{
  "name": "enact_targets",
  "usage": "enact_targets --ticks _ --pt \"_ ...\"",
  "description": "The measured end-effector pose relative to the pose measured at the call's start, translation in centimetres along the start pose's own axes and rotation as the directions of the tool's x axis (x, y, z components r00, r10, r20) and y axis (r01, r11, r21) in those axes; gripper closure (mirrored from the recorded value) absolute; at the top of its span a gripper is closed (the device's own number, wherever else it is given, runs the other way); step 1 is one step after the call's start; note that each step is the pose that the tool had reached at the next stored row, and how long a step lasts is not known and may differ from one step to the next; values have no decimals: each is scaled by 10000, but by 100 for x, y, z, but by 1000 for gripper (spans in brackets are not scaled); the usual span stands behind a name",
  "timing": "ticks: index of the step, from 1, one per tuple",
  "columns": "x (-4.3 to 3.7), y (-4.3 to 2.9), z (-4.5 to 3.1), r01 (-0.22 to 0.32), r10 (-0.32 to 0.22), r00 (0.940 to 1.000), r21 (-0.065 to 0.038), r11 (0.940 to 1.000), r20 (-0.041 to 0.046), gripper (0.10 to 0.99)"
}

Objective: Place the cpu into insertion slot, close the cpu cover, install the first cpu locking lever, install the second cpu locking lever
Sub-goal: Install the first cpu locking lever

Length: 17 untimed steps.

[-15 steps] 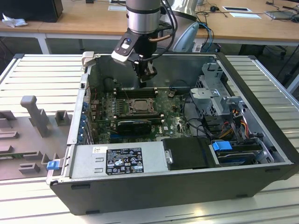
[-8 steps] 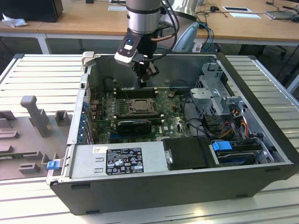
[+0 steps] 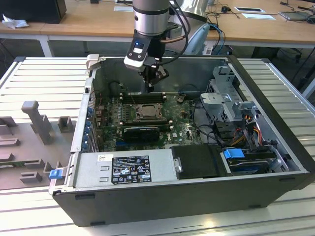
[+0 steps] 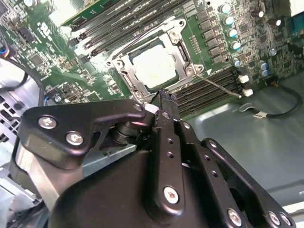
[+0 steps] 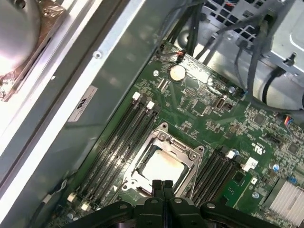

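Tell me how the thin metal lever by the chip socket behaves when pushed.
The lever looks like thin bare wire, so probably light and springy. One end sits at the socket frame, so it would likely swing, not slide.

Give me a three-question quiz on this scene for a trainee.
1. True or false: the cpu cover lies flat, framing the cpu.
2. The gripper is: A open wide; B shut; C gripping a cable.
3. What colour is the board around the cpu cover?
Key: 1 true; 2 B; 3 green.
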<state>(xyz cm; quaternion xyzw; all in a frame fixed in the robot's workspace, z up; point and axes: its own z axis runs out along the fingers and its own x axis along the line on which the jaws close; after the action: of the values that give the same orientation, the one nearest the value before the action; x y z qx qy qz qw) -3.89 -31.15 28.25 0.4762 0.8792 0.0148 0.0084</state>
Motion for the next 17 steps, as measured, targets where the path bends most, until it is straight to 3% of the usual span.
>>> enact_targets --ticks 4,9,12,17 --pt "0 0 0 535 -535 9986 -1 9986 -18 980" --pt "0 0 0 1515 -1515 9884 -6 9885 -52 980" --pt "0 0 2 2455 -2455 9694 -12 9694 -83 980" --pt "0 0 2 3220 -3220 9467 -21 9467 -110 980"
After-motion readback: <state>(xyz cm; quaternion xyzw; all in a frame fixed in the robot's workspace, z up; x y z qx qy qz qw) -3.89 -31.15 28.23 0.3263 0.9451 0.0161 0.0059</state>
